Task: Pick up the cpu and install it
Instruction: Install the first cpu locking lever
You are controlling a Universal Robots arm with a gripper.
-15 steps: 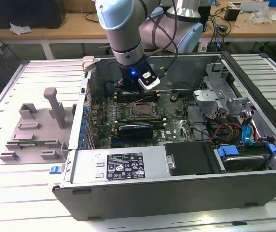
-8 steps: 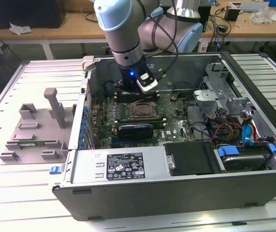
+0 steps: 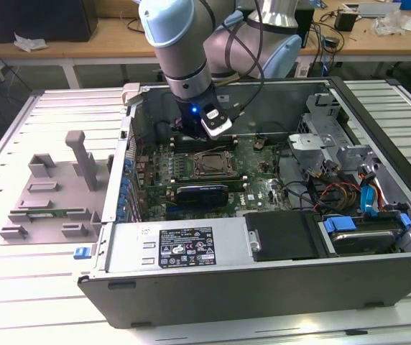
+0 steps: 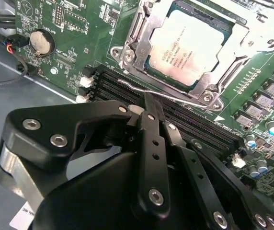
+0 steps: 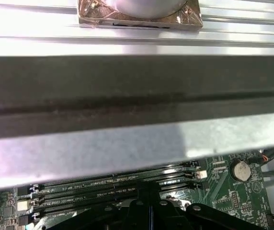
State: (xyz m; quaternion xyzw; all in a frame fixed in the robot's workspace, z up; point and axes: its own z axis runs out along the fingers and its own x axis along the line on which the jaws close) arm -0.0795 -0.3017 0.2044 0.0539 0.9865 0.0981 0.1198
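We see the cpu (image 4: 190,47) lying flat in its socket (image 4: 223,96) on the motherboard (image 4: 74,28), with the dull metal top facing up. It is nearly square, so it has no real long axis; its edges run parallel to the edges of the socket frame, and this is why it can sit level inside the frame. In the second wrist view the thin wire lever (image 4: 161,95) lies along one side of the socket, just beside the memory slots (image 4: 209,125).

The gripper (image 4: 146,101) hangs above these slots, near the socket but apart from the chip. Its jaws are brought together to one narrow tip and they hold nothing — we judge that the chip is already released into place.

In the exterior view the arm (image 3: 180,50) reaches down into the open computer case (image 3: 263,280), which lies on its side on the bench (image 3: 19,287). The grey fixture tray (image 3: 54,194) stands beside the case, on the exterior view's left.
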